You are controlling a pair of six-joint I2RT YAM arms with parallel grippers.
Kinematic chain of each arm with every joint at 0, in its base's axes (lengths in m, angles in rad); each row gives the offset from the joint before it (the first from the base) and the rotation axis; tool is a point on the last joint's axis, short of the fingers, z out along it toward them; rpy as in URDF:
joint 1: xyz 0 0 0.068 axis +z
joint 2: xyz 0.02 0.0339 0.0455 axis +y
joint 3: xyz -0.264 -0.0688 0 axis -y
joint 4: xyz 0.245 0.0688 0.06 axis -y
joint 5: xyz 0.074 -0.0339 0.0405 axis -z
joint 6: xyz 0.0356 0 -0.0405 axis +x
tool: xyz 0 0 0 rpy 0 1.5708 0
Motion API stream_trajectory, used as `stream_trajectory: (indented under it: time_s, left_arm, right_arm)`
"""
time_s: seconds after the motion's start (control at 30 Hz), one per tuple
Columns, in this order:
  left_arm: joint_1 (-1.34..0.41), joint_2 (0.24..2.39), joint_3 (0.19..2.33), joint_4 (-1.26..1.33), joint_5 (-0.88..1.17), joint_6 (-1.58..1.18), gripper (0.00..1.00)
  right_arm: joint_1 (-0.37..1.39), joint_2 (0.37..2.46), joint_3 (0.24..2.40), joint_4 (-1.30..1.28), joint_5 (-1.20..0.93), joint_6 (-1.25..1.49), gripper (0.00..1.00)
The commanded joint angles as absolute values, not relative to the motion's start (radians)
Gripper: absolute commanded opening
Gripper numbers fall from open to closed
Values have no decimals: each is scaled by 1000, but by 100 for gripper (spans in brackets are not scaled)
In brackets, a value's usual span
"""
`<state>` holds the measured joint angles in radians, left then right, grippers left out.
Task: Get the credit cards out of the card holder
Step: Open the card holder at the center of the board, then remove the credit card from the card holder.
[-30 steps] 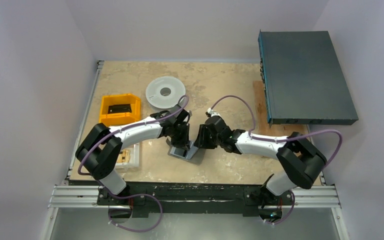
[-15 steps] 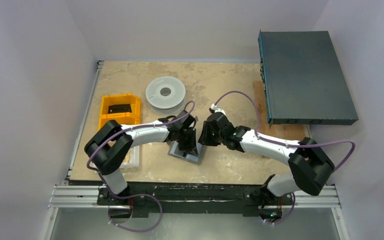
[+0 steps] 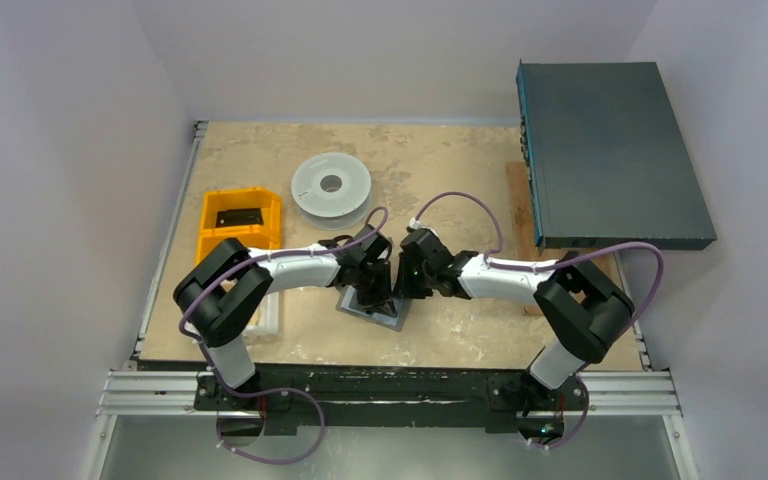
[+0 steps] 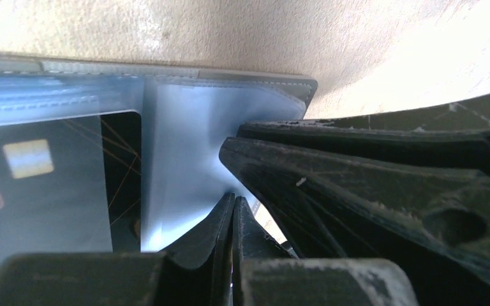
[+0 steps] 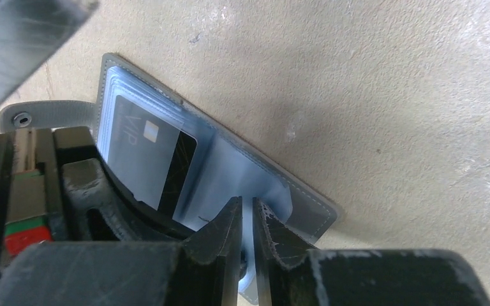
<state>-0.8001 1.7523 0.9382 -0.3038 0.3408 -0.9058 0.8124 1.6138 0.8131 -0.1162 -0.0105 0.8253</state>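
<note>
The slate-grey card holder [image 3: 392, 318] lies open on the table, its clear sleeves facing up. A dark credit card [image 5: 147, 159] with a chip sits inside a sleeve [image 4: 38, 185]. My left gripper [image 4: 233, 197] is shut, its tips pressing down on the clear sleeve of the card holder [image 4: 185, 127]. My right gripper [image 5: 247, 203] hovers over the right half of the card holder [image 5: 306, 204] with only a narrow slit between its fingers; nothing shows as held. In the top view the left gripper [image 3: 375, 296] and right gripper [image 3: 400, 290] meet over the holder.
A pale grey round spool [image 3: 331, 185] lies behind the arms. Yellow bins [image 3: 255, 235] with a black item [image 3: 238, 216] stand at the left, a clear tray [image 3: 268, 318] below them. A big dark box [image 3: 610, 150] overhangs the right rear corner.
The left gripper moved toward the front and down onto the holder and stayed shut. The right gripper lowered over the sleeves, and its jaws narrowed.
</note>
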Motion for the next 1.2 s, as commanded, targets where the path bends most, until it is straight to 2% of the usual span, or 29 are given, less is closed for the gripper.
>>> stream_trajectory:
  time_s: [0.0, 0.23, 0.37, 0.53, 1.17]
  left_arm:
    - [-800, 1671, 955, -371, 255, -866, 1]
    - [-686, 1565, 965, -536, 116, -738, 6]
    - [-655, 1576, 960, -546, 104, -705, 6]
    - [-652, 1599, 949, -537, 53, -709, 6]
    - [-709, 1637, 872, -447, 121, -799, 3]
  right_arm:
    - [810, 1628, 797, -87, -17, 831, 12]
    - [810, 1643, 774, -21, -71, 823, 16]
    - [809, 1628, 790, -6, -107, 816, 27]
    - [810, 1637, 803, 34, -173, 823, 34]
    - [768, 1756, 744, 206, -303, 887, 32]
